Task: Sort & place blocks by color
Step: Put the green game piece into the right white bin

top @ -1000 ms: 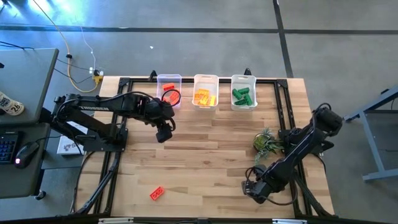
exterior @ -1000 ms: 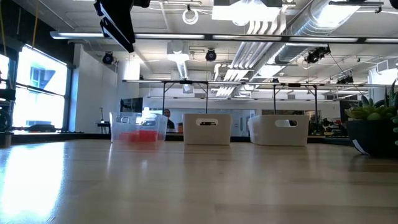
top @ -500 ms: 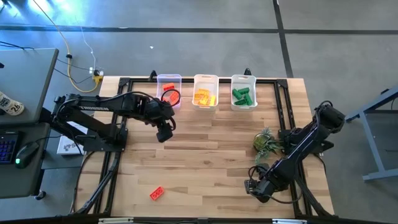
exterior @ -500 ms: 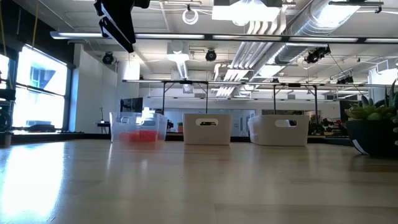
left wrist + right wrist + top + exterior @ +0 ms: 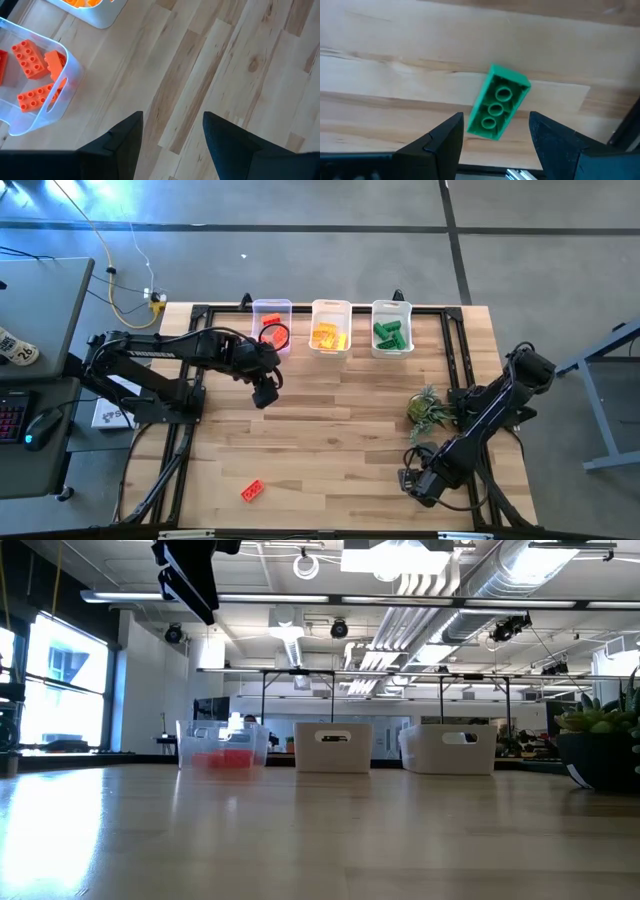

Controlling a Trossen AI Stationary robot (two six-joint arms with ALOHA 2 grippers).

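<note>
At table's left rear, left gripper (image 5: 262, 392) positioned above bare wood just in front of red bin (image 5: 271, 312); fingers (image 5: 122, 145) spread apart, nothing held. Red blocks (image 5: 31, 59) contained in that bin. Single red block (image 5: 253, 491) located on table near front edge. Right gripper (image 5: 415, 483) lowered at front right, fingers (image 5: 445, 140) parted either side of green block (image 5: 498, 101), underside up; contact cannot be determined.

text: "26" on white item at far left | labels: none — bins, blocks, arms carry no readable marks
</note>
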